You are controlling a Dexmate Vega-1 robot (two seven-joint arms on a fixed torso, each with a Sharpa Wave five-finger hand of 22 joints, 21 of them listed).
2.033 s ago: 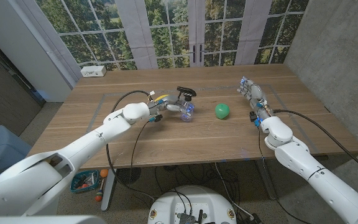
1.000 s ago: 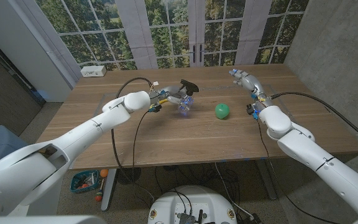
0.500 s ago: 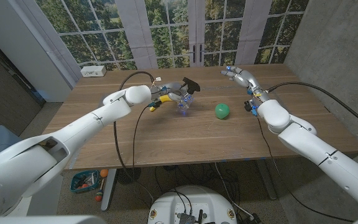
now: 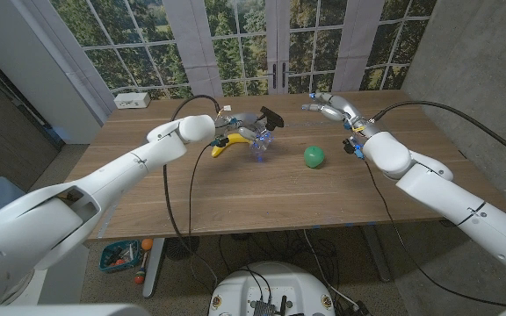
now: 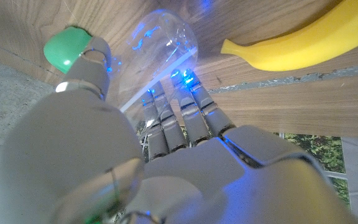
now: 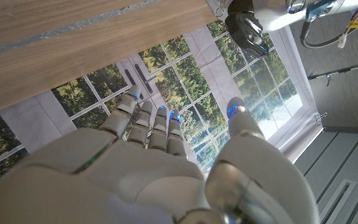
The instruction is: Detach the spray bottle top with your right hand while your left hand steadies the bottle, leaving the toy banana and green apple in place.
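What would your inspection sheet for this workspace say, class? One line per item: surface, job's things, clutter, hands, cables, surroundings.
Surface: wooden table, taped outline.
Job's things: clear spray bottle, black top on; toy banana beside it; green apple apart.
Clutter: white box at the far corner.
Hands: left hand holds the bottle; right hand raised, fingers apart, holding nothing.
Cables: black cables along both arms.
Surroundings: windows, trees outside.

left hand [image 4: 242,132] grips with fingers curled; right hand [image 4: 330,108] hangs raised, fingers spread apart.
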